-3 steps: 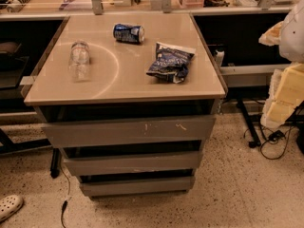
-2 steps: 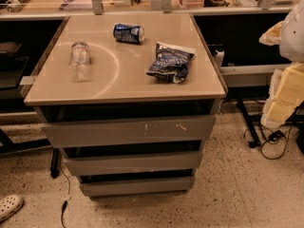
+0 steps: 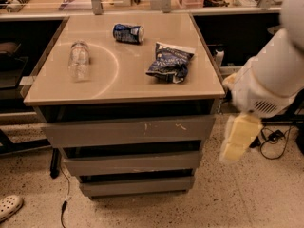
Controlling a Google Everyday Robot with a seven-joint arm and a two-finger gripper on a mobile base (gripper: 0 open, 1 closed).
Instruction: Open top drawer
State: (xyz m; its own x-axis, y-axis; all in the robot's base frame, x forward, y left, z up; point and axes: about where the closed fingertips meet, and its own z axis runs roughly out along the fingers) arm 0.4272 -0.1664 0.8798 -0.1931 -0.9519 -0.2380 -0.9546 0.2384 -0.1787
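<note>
Claw (image 3: 236, 145) near right edge of top drawer (image 3: 128, 131)

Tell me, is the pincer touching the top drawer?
No, the pincer hangs right of the top drawer, apart from its front.

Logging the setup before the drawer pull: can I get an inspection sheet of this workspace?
Surface: beige cabinet top, three loose items on it.
Job's things: top drawer looks shut, pale scuffs mid-front.
Clutter: clear plastic bottle lying down, blue can on its side, crumpled chip bag.
Grippers: gripper hangs right of the cabinet, level with the drawers, touching nothing.
Cables: black cable on floor at left; looped cables at right.
Surroundings: speckled floor, white clog, two lower drawers.
</note>
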